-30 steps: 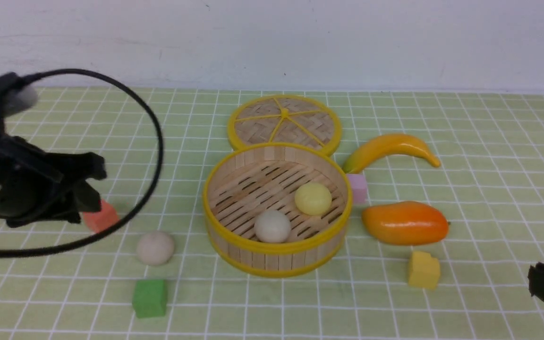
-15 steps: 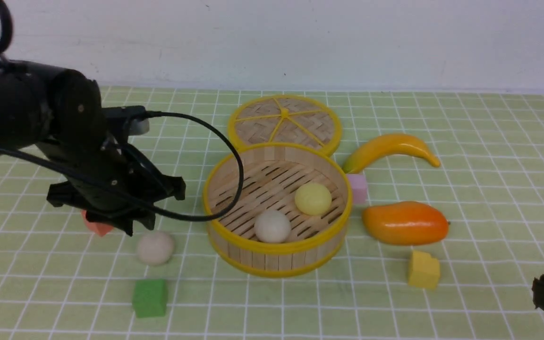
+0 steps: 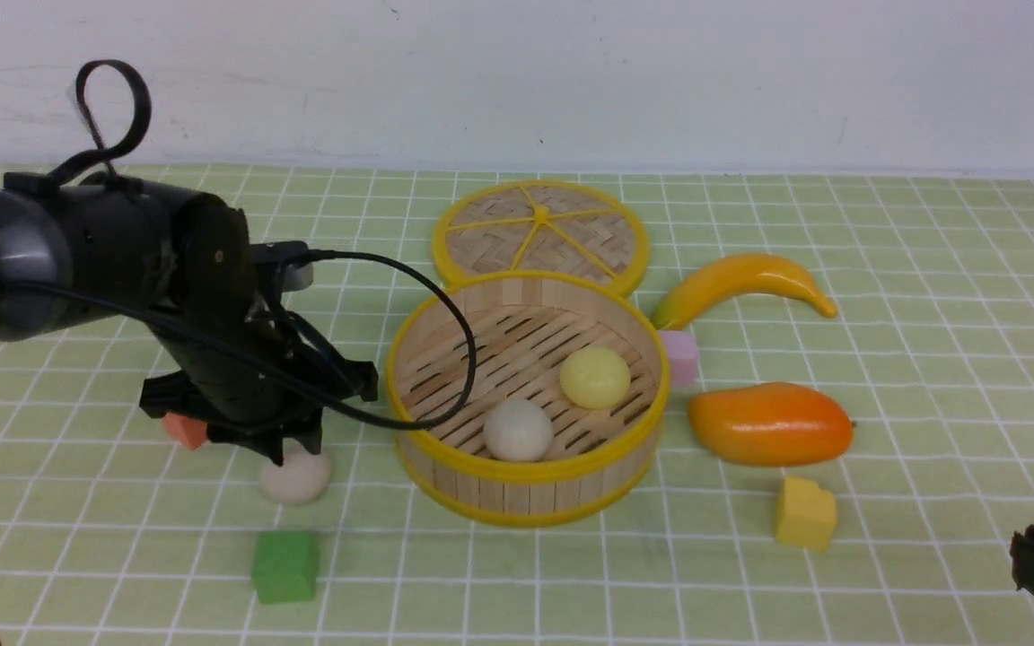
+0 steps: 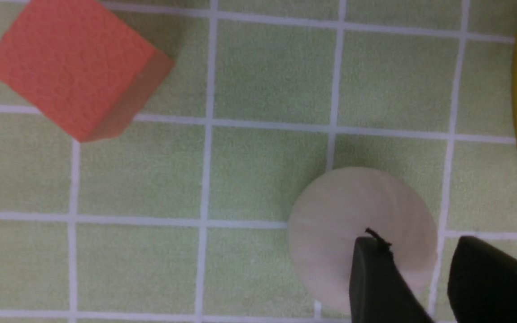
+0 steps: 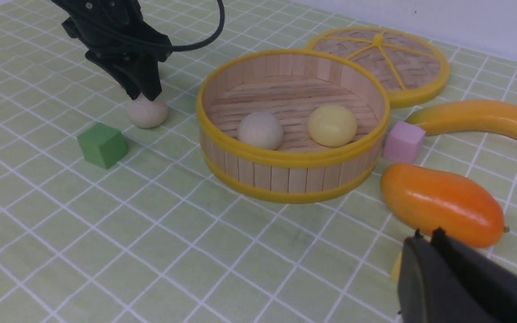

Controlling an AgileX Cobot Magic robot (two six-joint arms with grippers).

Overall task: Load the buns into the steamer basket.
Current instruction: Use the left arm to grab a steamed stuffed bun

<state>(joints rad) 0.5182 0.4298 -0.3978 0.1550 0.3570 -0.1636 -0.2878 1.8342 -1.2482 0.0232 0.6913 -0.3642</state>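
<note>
Two buns lie in the steamer basket: an off-white one and a pale yellow one. A beige bun rests on the cloth left of the basket. My left gripper hangs just over that bun with its jaws open. In the left wrist view the gripper has one finger in front of the bun and the other on the basket's side of it. My right gripper is shut and empty, high at the near right corner.
The woven lid lies behind the basket. A banana, pink cube, mango and yellow cube sit to its right. A green cube and an orange-red cube flank the loose bun.
My left arm has swung in from the far left and come down over the loose beige bun. The right gripper has hardly moved.
</note>
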